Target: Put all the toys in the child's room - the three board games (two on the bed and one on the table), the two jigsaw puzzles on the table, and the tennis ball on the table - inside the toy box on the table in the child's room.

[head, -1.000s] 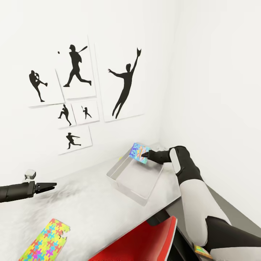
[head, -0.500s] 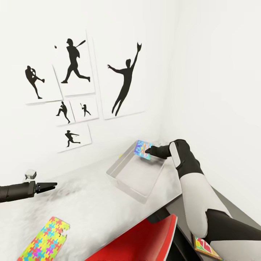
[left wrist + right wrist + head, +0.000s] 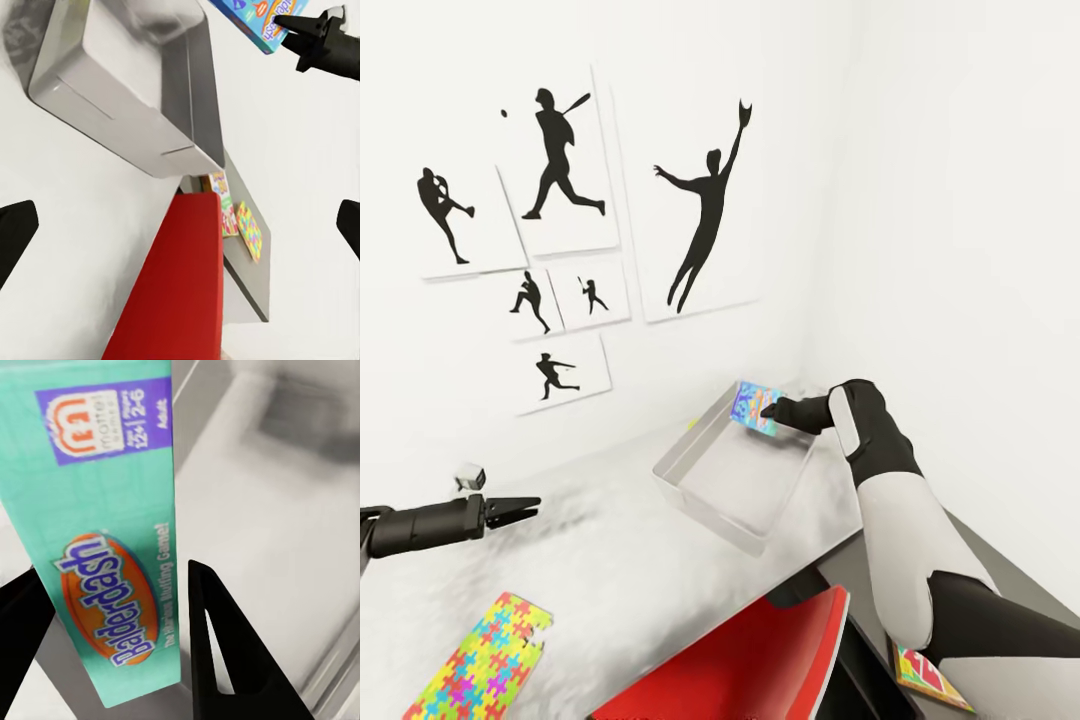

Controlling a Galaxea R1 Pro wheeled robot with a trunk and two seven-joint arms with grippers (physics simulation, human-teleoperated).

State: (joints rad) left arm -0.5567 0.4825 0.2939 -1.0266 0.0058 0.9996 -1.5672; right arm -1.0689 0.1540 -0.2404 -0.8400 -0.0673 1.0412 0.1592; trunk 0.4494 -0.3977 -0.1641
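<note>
A red chair back rises nearest the camera, tucked against the front edge of the table. On the lower dark section to the right of the toy box, behind the right arm, a red-and-white game box lies flat; the left wrist view shows it with a jigsaw puzzle just beside it. Another jigsaw puzzle rests on the pale desk top, well to the left of the toy box and nearer the camera. Above that surface, left of the toy box, the left gripper hovers with its fingers spread apart and nothing between them.

Farther back stands the toy box, a shallow grey bin, empty as far as the head view shows. Over its far right rim the right gripper holds a board game, the green-edged Balderdash box, its fingers clamped on one edge. The box is tilted and clear of the bin floor.

Beyond the toy box, baseball silhouette prints hang on the white wall.

The step in hand appears to be dropping this board game into the toy box. The next move likely calls for lowering or simply releasing it over the bin's open middle, so it lands inside rather than catching on the flared rim.
</note>
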